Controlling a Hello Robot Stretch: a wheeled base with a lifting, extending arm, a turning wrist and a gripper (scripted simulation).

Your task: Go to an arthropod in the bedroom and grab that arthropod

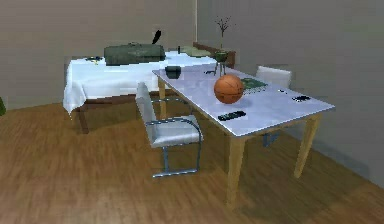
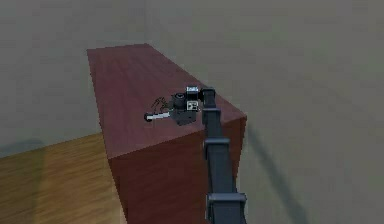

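Reaching out over the dresser (image 2: 130, 70), the arm (image 2: 215, 150) lies low across its red-brown top. That puts the tool (image 2: 157, 117) close to the surface, toward the near edge, a sensible height for picking up something small and flat. Right at the fingers (image 2: 152, 118) lies a spindly shape (image 2: 158, 102), dark and thin-legged, on the dresser top. By its look it is probably the arthropod the task names, though it is too small to be sure. Because it rests on the surface at the tool's far end, I cannot tell whether the tool grips it, touches it or merely sits beside it. The fingers point toward the arm side view's left, along the top rather than down into it, so a grasp would likely come from the side. My judgement is that the search is done and the grab is the step in hand. The risk is nudging so light a thing away, or off the edge.

Ahead, the room suits a bedroom. A table (image 1: 90, 88) with a white cloth stands by the far wall with a dark bag (image 1: 135, 53) on it. Nearer stands a table (image 1: 275, 108) carrying an orange ball (image 1: 229, 88), with a chair (image 1: 170, 130) drawn up at its side. None of these bears on the grasp. The base stands side-on to the dresser, which lets the arm extend straight to it.
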